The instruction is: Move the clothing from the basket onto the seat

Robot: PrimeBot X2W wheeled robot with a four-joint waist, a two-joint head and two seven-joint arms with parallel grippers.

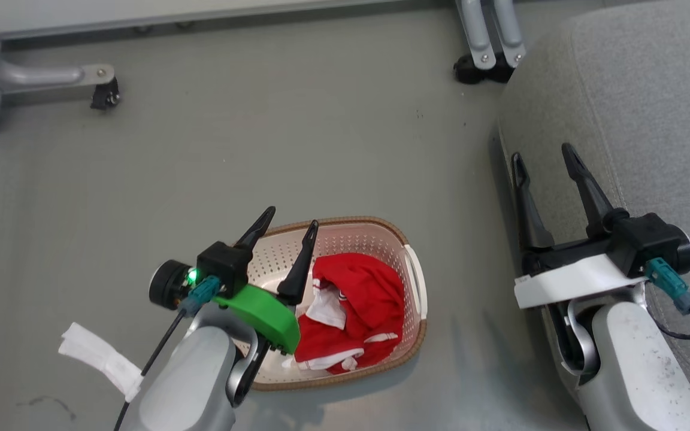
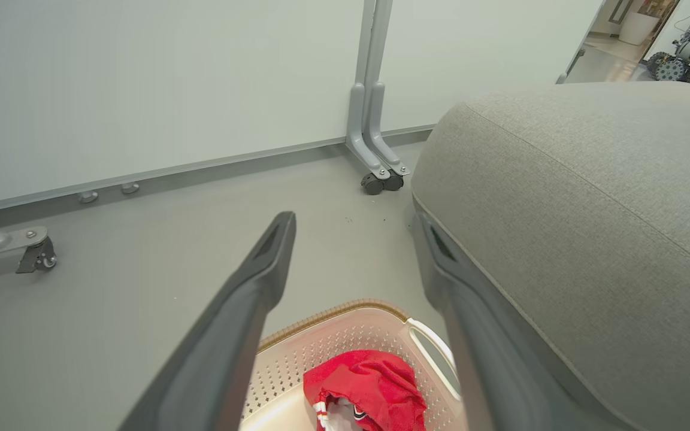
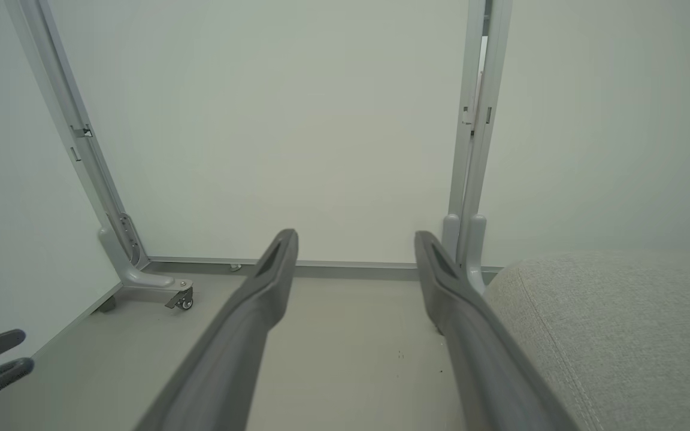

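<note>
The cream basket [image 1: 399, 239] with its brown rim stands on the grey floor, and the red clothing [image 1: 363, 299] with white trim lies bunched inside it. My left gripper [image 1: 290, 219] hovers open over the basket's left part, nothing between its fingers. In the left wrist view the basket [image 2: 327, 344] and the red clothing [image 2: 369, 383] sit low between the fingers of the left gripper [image 2: 354, 222]. The grey seat [image 1: 638, 102] fills the right side. My right gripper [image 1: 544, 157] stands open over the seat's left edge, empty. The right wrist view shows the right gripper [image 3: 356, 238] open beside the seat [image 3: 614, 323].
White partition panels on grey wheeled legs [image 1: 489, 42] stand behind the floor, another castor foot [image 1: 102, 90] at the far left. A white strip of tape [image 1: 96, 356] hangs from my left forearm. Open floor lies between the basket and the partitions.
</note>
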